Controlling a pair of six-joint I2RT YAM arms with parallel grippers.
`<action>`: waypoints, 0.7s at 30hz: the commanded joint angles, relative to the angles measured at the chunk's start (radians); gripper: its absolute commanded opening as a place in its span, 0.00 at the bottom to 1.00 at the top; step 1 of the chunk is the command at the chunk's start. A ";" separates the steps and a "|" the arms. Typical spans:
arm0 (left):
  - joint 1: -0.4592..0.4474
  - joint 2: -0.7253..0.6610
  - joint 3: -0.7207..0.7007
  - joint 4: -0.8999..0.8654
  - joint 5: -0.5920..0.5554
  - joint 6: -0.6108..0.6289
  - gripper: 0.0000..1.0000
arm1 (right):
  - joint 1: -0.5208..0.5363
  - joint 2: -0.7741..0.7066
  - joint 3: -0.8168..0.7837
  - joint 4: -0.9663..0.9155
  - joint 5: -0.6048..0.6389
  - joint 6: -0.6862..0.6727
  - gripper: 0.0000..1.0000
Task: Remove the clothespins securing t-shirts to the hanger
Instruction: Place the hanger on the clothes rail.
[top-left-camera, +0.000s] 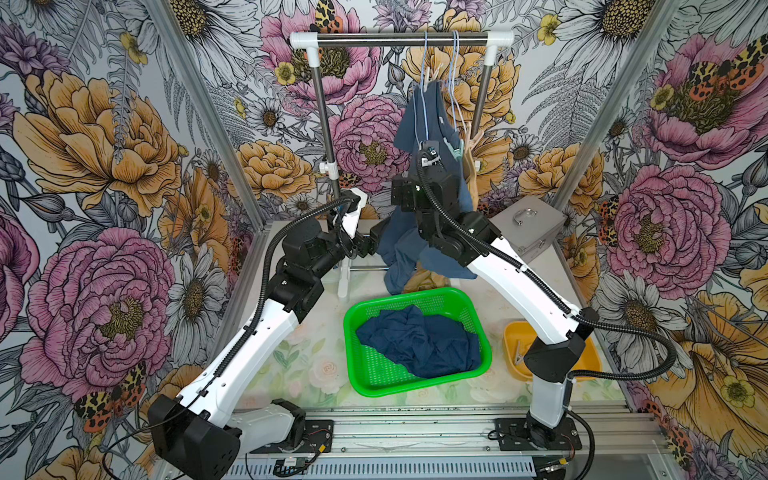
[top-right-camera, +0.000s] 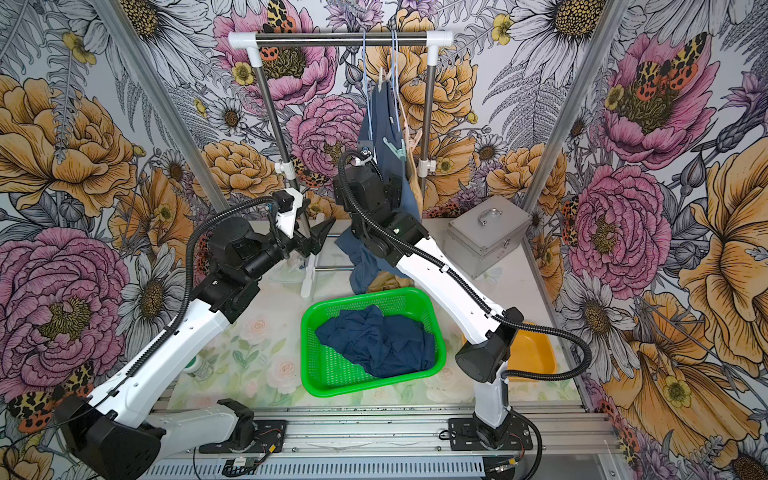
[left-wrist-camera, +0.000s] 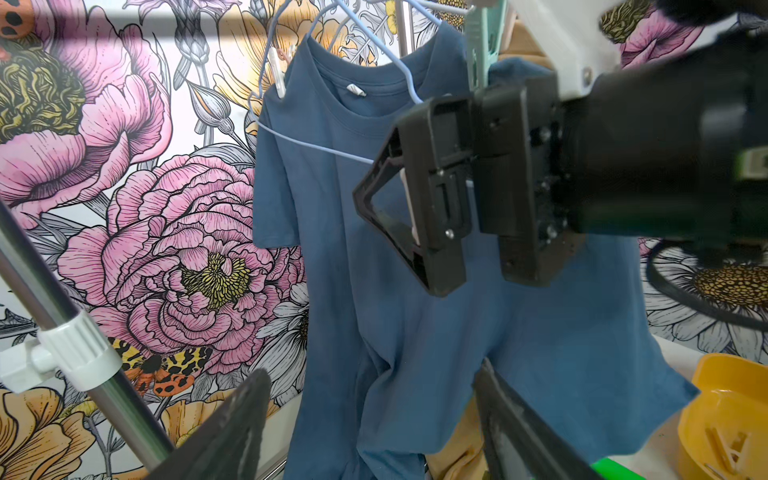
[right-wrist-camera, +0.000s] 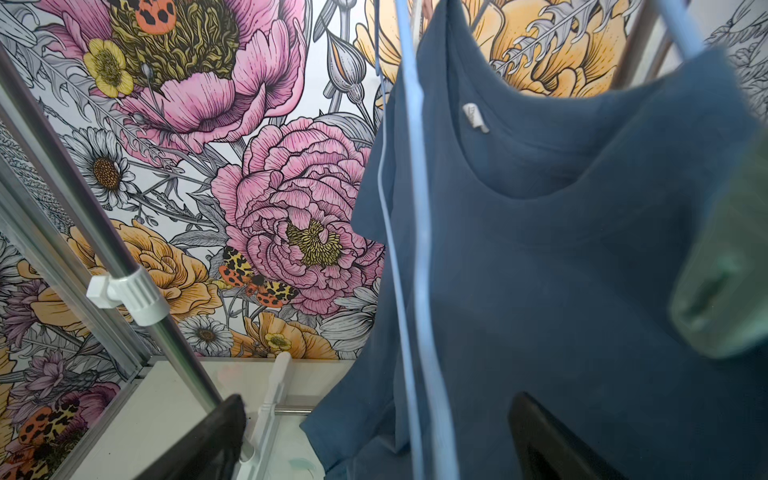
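The slate blue t-shirt (top-left-camera: 419, 120) hangs on a pale blue wire hanger (left-wrist-camera: 316, 146) from the rack (top-left-camera: 399, 37) at the far middle of the tabletop (top-left-camera: 316, 365). Its lower part is bunched just behind the green basket (top-left-camera: 415, 390).

Two clothespins show on it. A beige clothespin (left-wrist-camera: 277, 75) sits on the upper shoulder, close to the rack's bar. A mint green clothespin (top-right-camera: 394, 147) sits on the lower shoulder, at the shirt's right edge in both top views.

The right arm is raised against the shirt. The right fingers (right-wrist-camera: 208, 440) stand wide apart with nothing gripped, and the shirt's chest and the hanger wire lie just ahead of them. In the right wrist view the mint green clothespin is a green blur close to the camera. In the left wrist view it stands just above the right arm's grasping end, and whether the two touch cannot be told.

The left fingers (top-right-camera: 322, 230) are lower and further left, near the shirt's hanging lower part. They too are apart and hold nothing.

A tan-mustard t-shirt (top-left-camera: 471, 166) hangs just right of the blue one, with a pale clothespin (top-right-camera: 414, 139) at its top. The dark navy t-shirt (top-left-camera: 415, 340) lies crumpled in the green basket at the near middle. At the near right a yellow bin (top-left-camera: 511, 332), partly behind the right arm, holds loose clothespins (left-wrist-camera: 727, 451). A silver box (top-left-camera: 536, 232) stands at the far right
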 joint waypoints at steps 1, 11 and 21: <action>-0.014 0.007 0.032 0.017 0.005 0.010 0.79 | 0.018 -0.067 -0.046 0.001 0.058 0.001 1.00; -0.040 0.010 0.038 0.019 -0.006 0.010 0.79 | 0.063 -0.227 -0.241 0.000 0.091 0.015 0.99; -0.102 0.034 0.065 0.023 -0.027 0.021 0.79 | 0.122 -0.471 -0.468 -0.002 -0.023 -0.008 0.91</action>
